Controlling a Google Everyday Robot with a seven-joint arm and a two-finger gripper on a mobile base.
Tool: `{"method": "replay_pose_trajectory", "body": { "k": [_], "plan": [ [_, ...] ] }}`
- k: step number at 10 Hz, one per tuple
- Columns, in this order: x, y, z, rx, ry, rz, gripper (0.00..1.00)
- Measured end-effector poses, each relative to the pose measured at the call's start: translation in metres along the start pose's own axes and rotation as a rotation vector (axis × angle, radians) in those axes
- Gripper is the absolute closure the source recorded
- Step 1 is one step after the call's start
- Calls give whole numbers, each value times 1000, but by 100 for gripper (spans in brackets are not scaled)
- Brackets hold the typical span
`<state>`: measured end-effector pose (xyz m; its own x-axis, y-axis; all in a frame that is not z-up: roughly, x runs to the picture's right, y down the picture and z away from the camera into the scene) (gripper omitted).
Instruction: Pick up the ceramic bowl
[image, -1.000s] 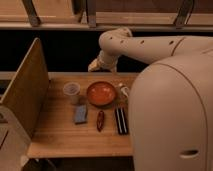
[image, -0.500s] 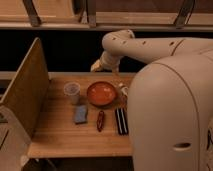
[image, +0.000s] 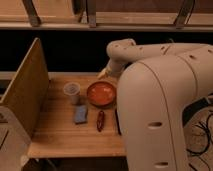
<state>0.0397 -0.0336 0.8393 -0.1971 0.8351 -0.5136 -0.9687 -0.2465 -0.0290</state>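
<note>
**Inspector:** Left side of the worktop (image: 55, 131)?

**Recorder:** An upright wooden panel (image: 25, 95) stands along its left edge. To the right of the panel is a translucent plastic cup (image: 72, 91), upright. A flat blue-grey block (image: 80, 114) lies just in front of the cup.

**Inspector:** And the ceramic bowl (image: 101, 93)?

**Recorder:** It sits on the worktop near the middle, just right of the cup and apart from it. It is mouth up, with the orange-red inside showing. A slim reddish-brown item (image: 100, 120) lies in front of it, beside the block. A dark strip (image: 118, 123) shows to the right of that item, mostly hidden behind the robot body (image: 160, 117).

**Inspector:** Position of the tool (image: 104, 75)?

**Recorder:** It is at the far edge of the worktop, just behind the bowl's back rim and slightly above it. The pale arm (image: 150, 52) reaches to it from the right. No contact with the bowl can be made out.

**Inspector:** Tool state?

**Recorder:** Released. The tool is largely masked by the arm, but it is open, not clenched. The bowl rests on the worktop, not in the tool.
</note>
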Motion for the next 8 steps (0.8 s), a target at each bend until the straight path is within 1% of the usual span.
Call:
{"method": "replay_pose_trajectory", "body": {
  "k": [1,2,3,4,7,8],
  "plan": [
    [5,-6,9,12,31,22,20],
    [13,-16,19,43,74,53,20],
    [21,-28,27,86,114,85,20],
    [24,-31,30,99,127,93,20],
    [23,-31,29,97,123,92,20],
    [22,-30,33,92,120,81,20]
  ]
}}
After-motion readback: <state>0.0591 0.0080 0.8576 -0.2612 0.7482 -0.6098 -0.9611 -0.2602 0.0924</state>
